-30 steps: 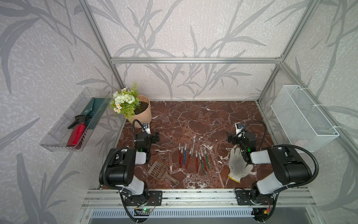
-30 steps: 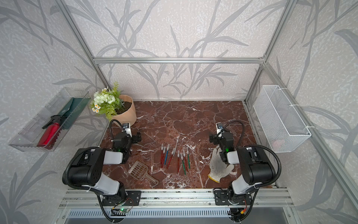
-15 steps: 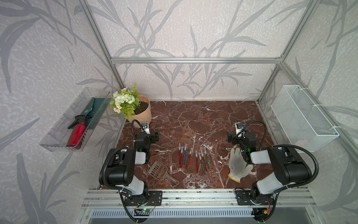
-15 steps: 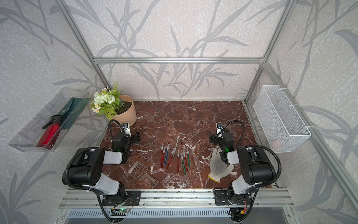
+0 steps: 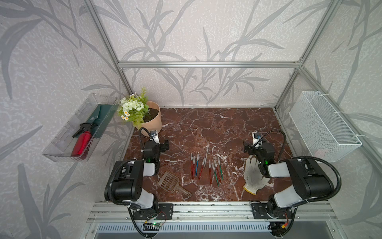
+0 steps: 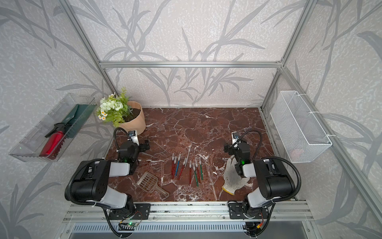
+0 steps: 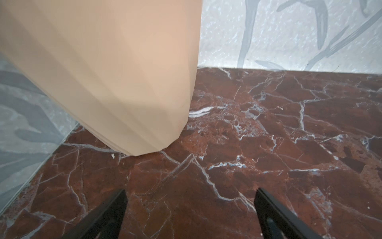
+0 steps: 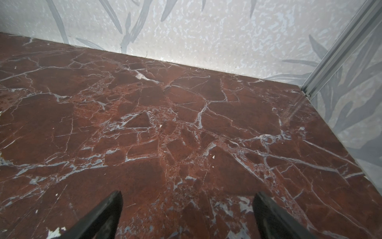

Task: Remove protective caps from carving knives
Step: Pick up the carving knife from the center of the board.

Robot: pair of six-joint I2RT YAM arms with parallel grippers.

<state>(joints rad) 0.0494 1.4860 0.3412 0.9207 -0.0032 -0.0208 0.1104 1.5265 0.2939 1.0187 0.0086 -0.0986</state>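
Both left gripper, facing the flowerpot, and right gripper, near the glove, gape empty, flanking the carving knives.

I count nine knives, each carrying one cap; a tenth may lie hidden where they overlap. Of these, one handle is blue and two are green. One scoop. One glove. One flower pot. One wire basket. One clear tray, holding one red bottle and one dark green tool.
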